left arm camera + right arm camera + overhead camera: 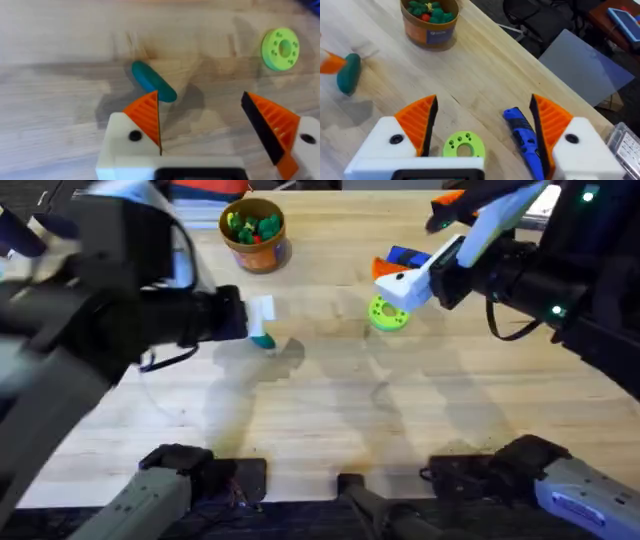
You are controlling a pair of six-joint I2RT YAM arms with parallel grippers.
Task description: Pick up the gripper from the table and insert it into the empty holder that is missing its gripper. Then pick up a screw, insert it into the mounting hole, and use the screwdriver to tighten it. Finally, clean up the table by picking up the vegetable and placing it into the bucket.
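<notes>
Orange-ribbed fingers of the left gripper [202,130] stand wide apart, and the small dark teal-green plastic toy vegetable [153,81] lies on the wooden table [60,45] just beyond one fingertip, touching or nearly so, not yet between the jaws. Over at the right gripper [482,125], jaws wide too and holding nothing, with a flat bright green round disc [464,145] between them and the stout blue cylindrical screwdriver [525,137] just inside one pad. Looks like we're into the cleanup: the vegetable is still to be grasped and carried to the round tan-orange bucket [254,230], well beyond the left jaws.
</notes>
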